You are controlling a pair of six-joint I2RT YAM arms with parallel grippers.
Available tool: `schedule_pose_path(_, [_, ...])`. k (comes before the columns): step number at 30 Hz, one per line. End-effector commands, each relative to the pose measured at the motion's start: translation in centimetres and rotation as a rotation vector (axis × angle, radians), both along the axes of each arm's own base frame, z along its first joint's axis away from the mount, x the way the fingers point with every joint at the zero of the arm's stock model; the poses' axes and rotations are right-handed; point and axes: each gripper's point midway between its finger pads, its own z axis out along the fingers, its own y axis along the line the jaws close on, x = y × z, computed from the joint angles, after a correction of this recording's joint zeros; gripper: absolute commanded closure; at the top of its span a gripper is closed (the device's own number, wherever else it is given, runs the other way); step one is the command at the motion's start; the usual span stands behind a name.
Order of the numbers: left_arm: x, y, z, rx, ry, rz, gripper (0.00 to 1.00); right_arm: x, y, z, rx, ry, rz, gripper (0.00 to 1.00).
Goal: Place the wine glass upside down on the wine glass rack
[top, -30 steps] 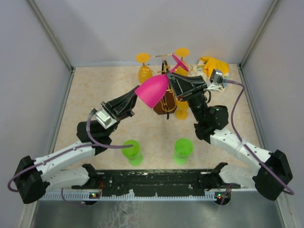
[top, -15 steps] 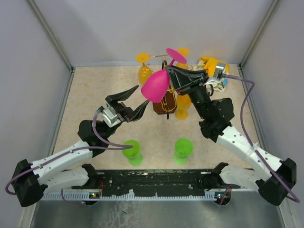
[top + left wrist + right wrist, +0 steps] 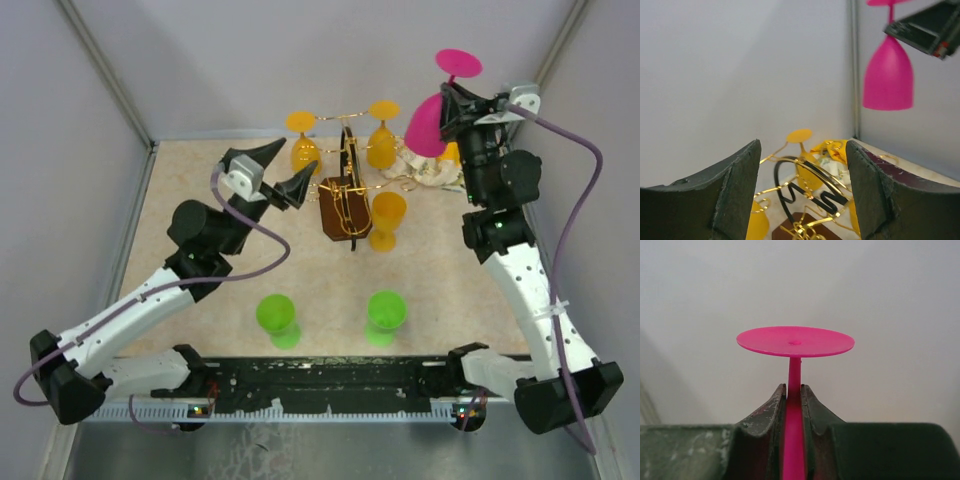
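Observation:
My right gripper [image 3: 452,100] [image 3: 794,390] is shut on the stem of a pink wine glass [image 3: 425,125] [image 3: 795,341] and holds it upside down, foot up, high over the table's back right. The glass's bowl [image 3: 888,75] hangs at the upper right of the left wrist view. Left of it, the wine glass rack [image 3: 340,210] [image 3: 810,185], gold wire on a dark brown base, stands at mid-back of the table. My left gripper [image 3: 283,170] [image 3: 802,150] is open and holds nothing, just left of the rack and facing it.
Two yellow glasses [image 3: 303,150] [image 3: 382,140] [image 3: 387,215] hang upside down from the rack's arms; a third stands upright by the rack. Two green glasses [image 3: 276,315] [image 3: 386,312] stand upright near the front. A yellow and white cloth [image 3: 425,172] lies at the back right. Walls [image 3: 100,200] enclose the table.
My left gripper let go of the pink bowl, opened and moved back beside the rack. My right arm moved the glass to the back right.

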Motion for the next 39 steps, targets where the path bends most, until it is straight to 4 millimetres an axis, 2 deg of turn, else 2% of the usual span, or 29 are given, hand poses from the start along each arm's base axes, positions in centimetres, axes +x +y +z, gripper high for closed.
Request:
schedule_pose_path(1, [4.2, 2.0, 1.2, -0.002, 0.088, 0.082, 0.26, 2.1, -4.8, 0.1, -0.107, 0.01, -0.102, 1.0])
schedule_pose_path(4, [6.6, 3.1, 0.8, -0.03, 0.133, 0.087, 0.26, 3.6, -8.3, -2.1, -0.118, 0.052, -0.145, 1.0])
schedule_pose_path(7, [7.8, 3.6, -0.1, -0.026, 0.156, 0.109, 0.26, 4.7, -10.5, -5.3, -0.144, 0.079, -0.165, 1.0])
schedule_pose_path(11, [9.9, 5.0, -1.7, -0.05, 0.256, 0.166, 0.26, 5.7, -11.4, -9.8, -0.179, 0.087, -0.093, 1.0])
schedule_pose_path(16, [12.1, 7.3, -3.2, -0.08, 0.375, 0.215, 0.25, 6.9, -9.2, -14.7, -0.278, 0.077, 0.052, 1.0])
schedule_pose_path(19, [13.1, 8.2, -4.6, -0.08, 0.425, 0.229, 0.25, 7.6, -8.3, -16.5, -0.325, 0.048, 0.105, 1.0])
schedule_pose_path(27, [14.1, 8.9, -6.3, -0.073, 0.425, 0.247, 0.24, 9.6, -8.1, -19.6, -0.411, -0.04, 0.115, 1.0])
schedule_pose_path(30, [14.4, 9.1, -6.9, -0.07, 0.433, 0.254, 0.24, 9.5, -7.7, -20.6, -0.412, -0.079, 0.14, 1.0])
schedule_pose_path(39, [15.1, 9.6, -8.2, -0.071, 0.453, 0.273, 0.24, 9.3, -4.0, -23.6, -0.419, -0.117, 0.305, 1.0])
